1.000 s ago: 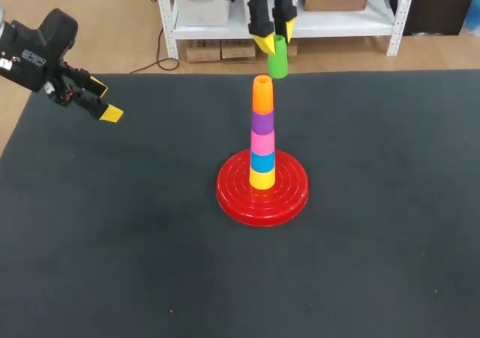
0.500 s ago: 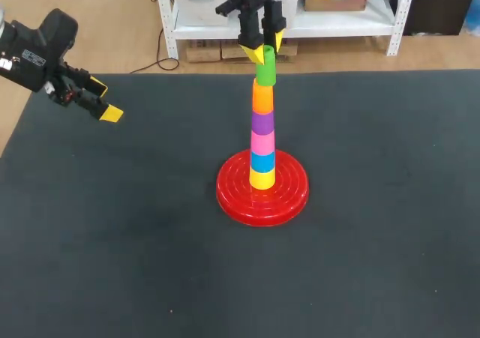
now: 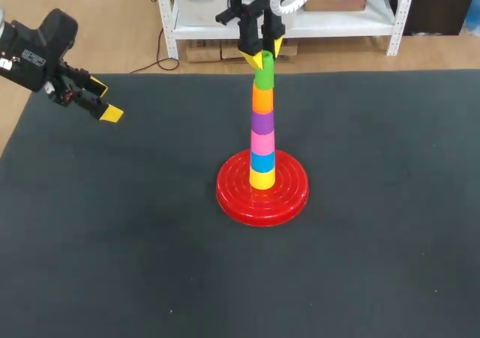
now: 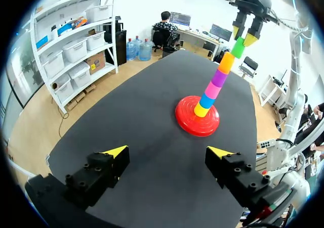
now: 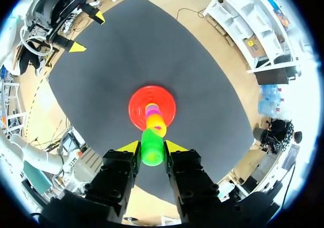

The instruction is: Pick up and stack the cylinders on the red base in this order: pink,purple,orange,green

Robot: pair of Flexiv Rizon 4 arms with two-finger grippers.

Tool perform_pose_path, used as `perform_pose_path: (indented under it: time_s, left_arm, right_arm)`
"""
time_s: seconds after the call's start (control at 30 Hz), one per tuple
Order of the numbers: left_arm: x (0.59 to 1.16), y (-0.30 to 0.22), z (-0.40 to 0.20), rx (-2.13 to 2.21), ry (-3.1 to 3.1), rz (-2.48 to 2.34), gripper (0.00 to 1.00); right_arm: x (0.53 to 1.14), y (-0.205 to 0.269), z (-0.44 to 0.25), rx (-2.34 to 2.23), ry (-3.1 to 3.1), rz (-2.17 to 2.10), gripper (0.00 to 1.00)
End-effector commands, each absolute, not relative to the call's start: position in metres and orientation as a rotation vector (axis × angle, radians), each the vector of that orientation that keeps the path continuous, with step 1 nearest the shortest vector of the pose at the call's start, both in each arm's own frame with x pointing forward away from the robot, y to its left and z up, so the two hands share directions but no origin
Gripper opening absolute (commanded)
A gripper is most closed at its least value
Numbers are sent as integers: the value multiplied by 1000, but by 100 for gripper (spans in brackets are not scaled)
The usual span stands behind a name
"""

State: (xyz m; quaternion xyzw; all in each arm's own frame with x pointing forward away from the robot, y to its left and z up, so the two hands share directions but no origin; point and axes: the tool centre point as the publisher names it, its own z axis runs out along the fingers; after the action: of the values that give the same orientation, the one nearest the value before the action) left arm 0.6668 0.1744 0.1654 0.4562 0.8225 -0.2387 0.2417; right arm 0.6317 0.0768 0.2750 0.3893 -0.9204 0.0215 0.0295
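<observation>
The shiny green cylinder [image 3: 263, 70] sits on the orange cylinder [image 3: 262, 98], top of the tower on the red base [image 3: 289, 195] (mid-table). The right gripper [image 3: 262, 51] pinches it. The left gripper [image 4: 167, 151], far left, gapes wide, holding nothing.

Overhead, wrist views; shared red base [image 3: 229, 193]

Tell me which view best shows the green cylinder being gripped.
The right wrist view: the green cylinder sits between the yellow tips of the right gripper, both touching it. The head view shows it side-on atop the orange cylinder; the left wrist view shows it only small.
</observation>
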Motion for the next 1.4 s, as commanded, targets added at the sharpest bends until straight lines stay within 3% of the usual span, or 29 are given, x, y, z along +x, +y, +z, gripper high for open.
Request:
perform_pose_path:
  time_s: [0.03,1.27,1.3,1.33,1.37,1.4]
  left_arm:
    - [666,175,165,1247,2245,-653,100]
    - [666,175,165,1247,2245,-653,100]
    - [666,175,165,1247,2245,-653,100]
    - [666,175,165,1247,2245,-653,100]
    - [666,175,165,1247,2245,-653,100]
    - [666,175,165,1247,2245,-653,100]
  right_arm:
    - [638,79,275,1186,-2838,69,0]
    - [640,77,251,1113,-2766,12,0]
    - [640,77,254,1117,-2781,6,19]
    - [640,77,257,1119,-2798,3,44]
    - [641,77,261,1123,-2811,-17,100]
    - [641,77,261,1123,-2811,-17,100]
